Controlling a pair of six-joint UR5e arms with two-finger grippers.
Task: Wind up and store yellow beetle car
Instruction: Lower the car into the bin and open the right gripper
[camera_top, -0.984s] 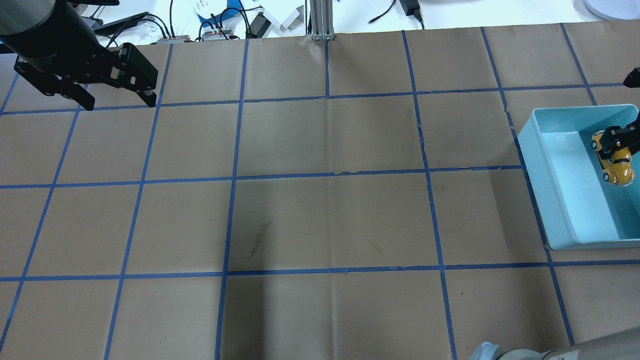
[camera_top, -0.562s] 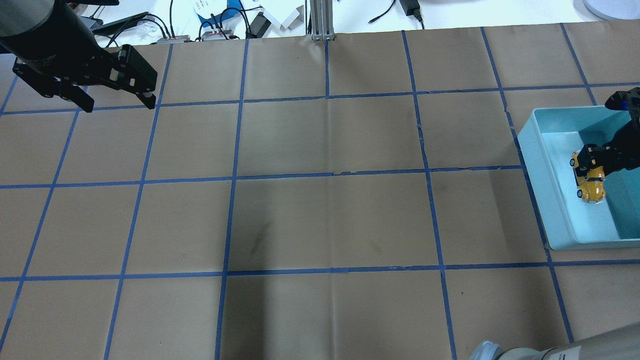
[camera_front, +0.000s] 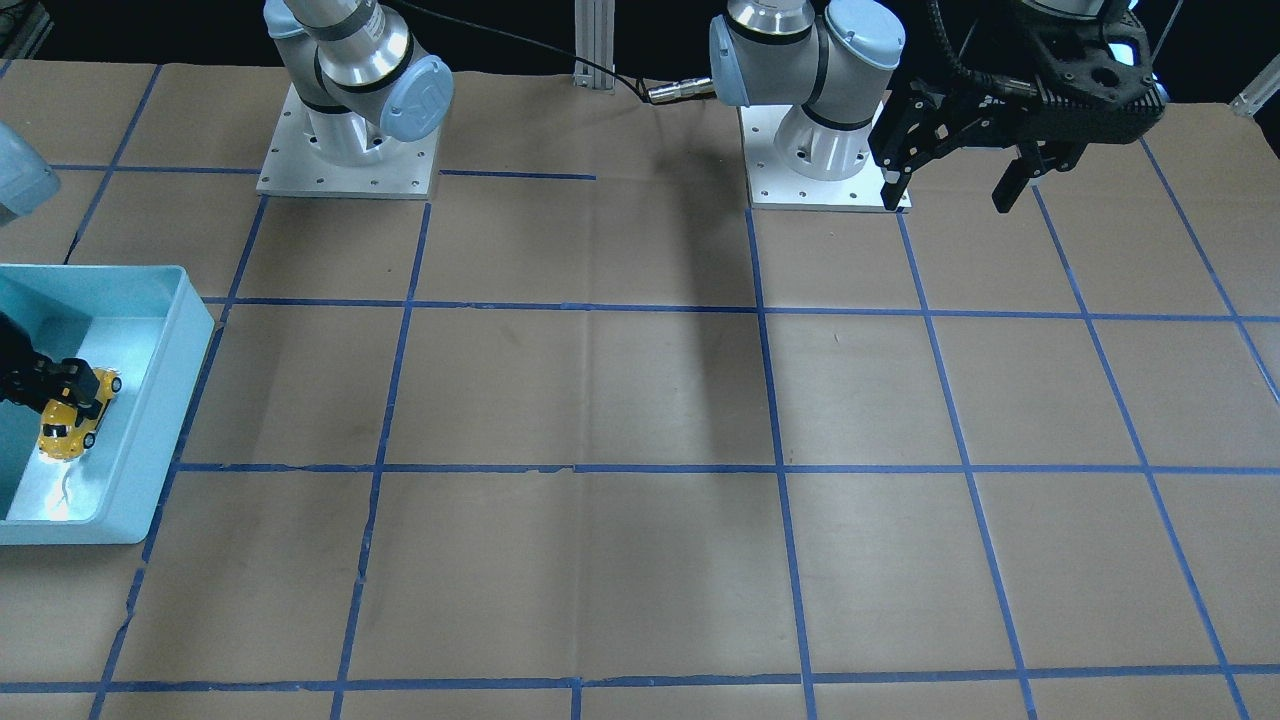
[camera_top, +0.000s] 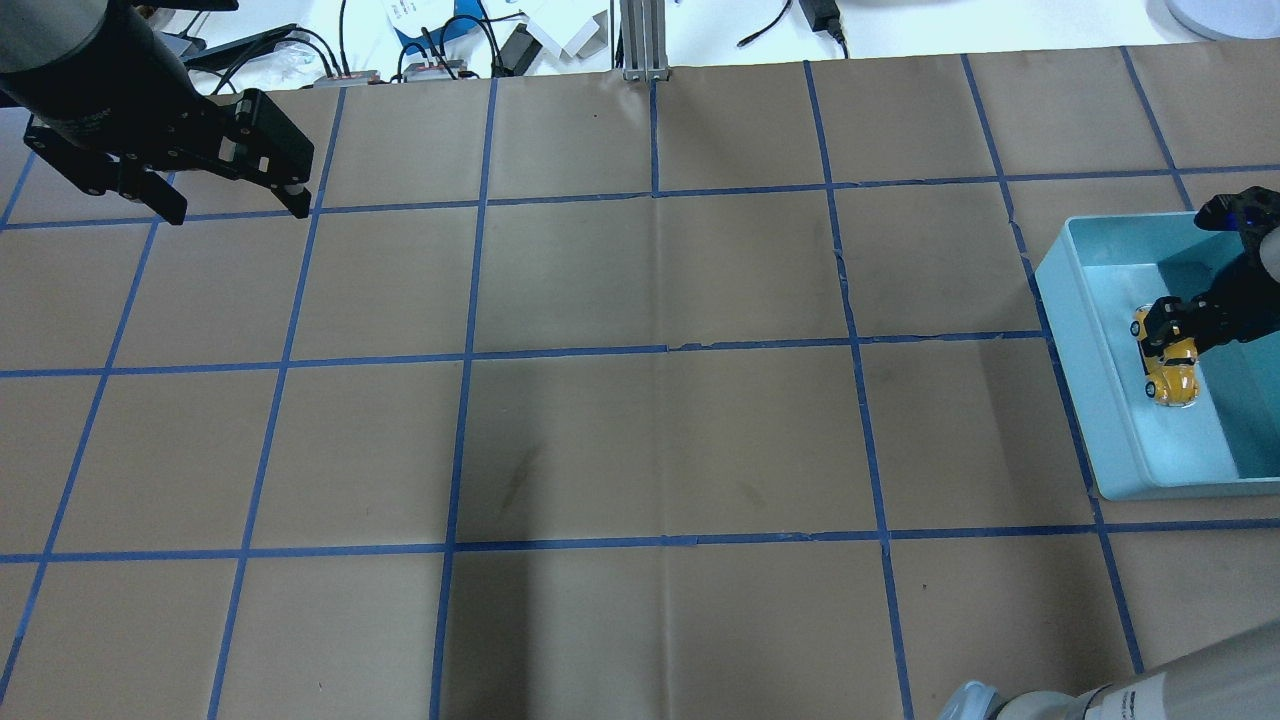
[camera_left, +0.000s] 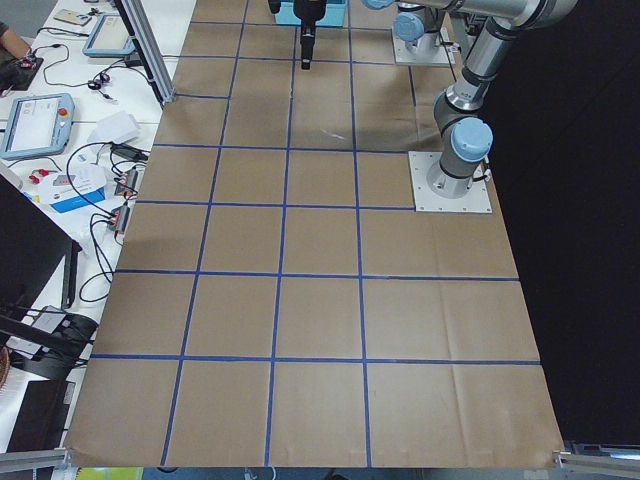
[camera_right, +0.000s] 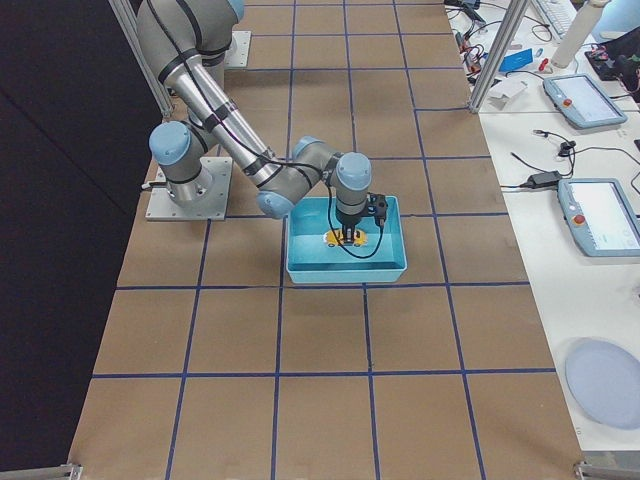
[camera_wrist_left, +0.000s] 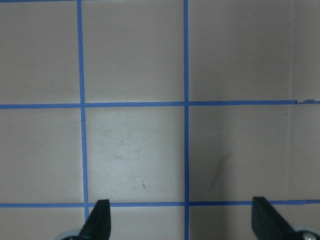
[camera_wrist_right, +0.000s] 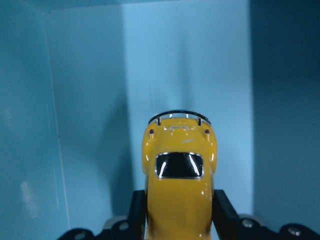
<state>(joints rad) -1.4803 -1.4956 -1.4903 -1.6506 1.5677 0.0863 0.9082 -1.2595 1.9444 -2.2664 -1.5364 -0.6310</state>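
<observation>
The yellow beetle car (camera_top: 1168, 372) hangs inside the light blue bin (camera_top: 1070, 340) at the table's right edge, pinched across its body by my right gripper (camera_top: 1166, 326). The right wrist view shows the car (camera_wrist_right: 179, 170) between two black fingers (camera_wrist_right: 137, 212), pointing away over the bin floor. I cannot tell whether its wheels touch the floor. The front view shows the car (camera_front: 68, 424) and the right gripper (camera_front: 62, 384) in the bin (camera_front: 190, 330). My left gripper (camera_top: 240, 208) is open and empty, high over the far left of the table; it also shows in the front view (camera_front: 945, 197) and its own wrist view (camera_wrist_left: 182, 222).
Brown paper with a blue tape grid (camera_top: 660, 350) covers the table. An aluminium post (camera_top: 640, 40) stands at the far edge, with cables and adapters behind it. In the exterior right view, the bin (camera_right: 345, 272) sits beside the right arm's base (camera_right: 185, 185).
My right gripper has carried the car leftward across the bin in the overhead view, toward the bin's left wall. The left gripper has barely moved and stays open.
</observation>
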